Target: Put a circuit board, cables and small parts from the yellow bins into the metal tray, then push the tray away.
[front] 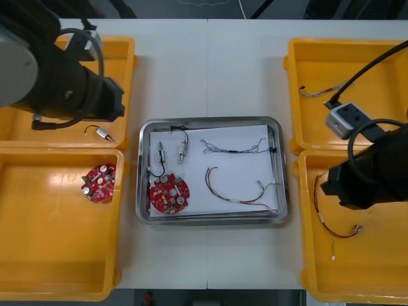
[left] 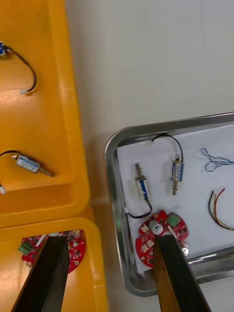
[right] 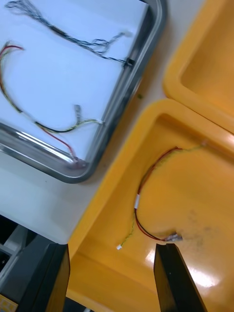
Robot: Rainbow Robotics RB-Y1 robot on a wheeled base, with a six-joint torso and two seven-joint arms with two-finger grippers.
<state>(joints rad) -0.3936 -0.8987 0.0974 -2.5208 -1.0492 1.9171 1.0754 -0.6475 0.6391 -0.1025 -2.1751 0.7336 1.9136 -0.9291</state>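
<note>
Front: loaded tray sat between bins, board inside.
Right wrist: right end effector gaped empty over a binned cable.
Left wrist: left end effector gaped empty beside the tray.
Risk: an off-centre push could jam the tray against bins.

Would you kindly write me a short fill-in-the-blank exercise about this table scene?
The metal tray holds exactly ___ red circuit board.
The near left yellow bin holds a single circuit ___.
The cable in the near right yellow bin, below the right gripper, is red and ___.
The left gripper has its fingers ___, gripping nothing.
Missing words: one; board; yellow; open.
</note>
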